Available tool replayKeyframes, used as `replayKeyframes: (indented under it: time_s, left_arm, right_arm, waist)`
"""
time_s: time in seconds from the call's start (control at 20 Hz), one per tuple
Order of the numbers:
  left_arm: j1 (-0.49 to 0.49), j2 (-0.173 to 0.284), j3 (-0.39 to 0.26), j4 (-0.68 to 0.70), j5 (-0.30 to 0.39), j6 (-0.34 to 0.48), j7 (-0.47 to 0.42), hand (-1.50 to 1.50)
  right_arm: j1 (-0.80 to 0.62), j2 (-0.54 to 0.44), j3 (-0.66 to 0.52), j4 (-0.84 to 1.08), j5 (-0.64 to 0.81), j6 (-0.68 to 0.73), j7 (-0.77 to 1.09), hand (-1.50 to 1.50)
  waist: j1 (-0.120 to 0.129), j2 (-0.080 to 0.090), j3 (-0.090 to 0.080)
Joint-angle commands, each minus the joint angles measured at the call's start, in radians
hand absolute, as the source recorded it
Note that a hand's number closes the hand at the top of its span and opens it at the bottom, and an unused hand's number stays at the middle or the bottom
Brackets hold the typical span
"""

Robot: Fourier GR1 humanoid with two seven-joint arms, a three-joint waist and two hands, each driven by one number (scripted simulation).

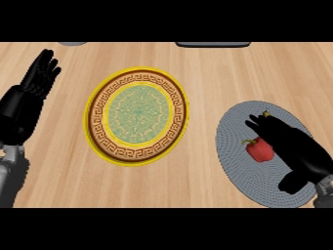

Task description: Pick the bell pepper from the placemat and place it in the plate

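The left hand [39, 78] is seen resting left of the plate [96, 114], fingers straight. Right of the plate, the bell pepper [260, 150] lies on the placemat [234, 132], where the right hand [288, 141] is laid against it, fingers bent but not yet closed round. Closure should probably be completed before lifting. Nothing is seen between placemat and plate on the table [205, 68].

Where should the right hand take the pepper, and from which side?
Grip the pepper round its red body, not the thin stem at its upper left. Come from above and the right, where the right hand already hangs over it; the pepper lies on its side on the placemat, so its broad flanks probably offer the best hold. The left hand rests open at the left.
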Motion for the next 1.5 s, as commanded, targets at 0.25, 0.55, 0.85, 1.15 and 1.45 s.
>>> replayKeyframes:
  time_s: [0.25, 0.55, 0.85, 1.15, 1.45]
  left_arm:
    - [0.045, -0.017, 0.048, 0.020, -0.026, -0.064, -0.049, 0.00]
    - [-0.003, -0.037, 0.038, 0.049, -0.052, -0.046, -0.063, 0.00]
    - [0.071, -0.009, 0.093, 0.018, -0.032, -0.013, -0.016, 0.00]
    - [0.060, 0.001, 0.091, -0.012, -0.025, -0.028, 0.001, 0.00]
    - [0.091, -0.016, 0.070, -0.035, -0.014, -0.061, -0.023, 0.00]
  right_arm:
    - [-0.055, 0.109, -0.002, 0.200, 0.177, -0.085, -0.025, -1.50]
    - [-0.116, 0.165, -0.047, 0.191, 0.150, -0.245, -0.135, 1.50]
    - [0.264, 0.239, -0.261, 0.167, 0.146, -0.195, 0.425, 1.50]
    - [0.464, 0.368, -0.170, -0.201, 0.368, -0.313, 0.717, 1.50]
    - [0.628, 0.459, 0.095, -0.635, 0.516, -0.211, 0.845, 1.50]
  waist:
    - [0.003, 0.000, 0.000]
    - [0.000, 0.001, 0.000]
    - [-0.144, -0.022, -0.005]
    - [-0.083, -0.020, -0.006]
    - [-0.031, -0.012, -0.004]
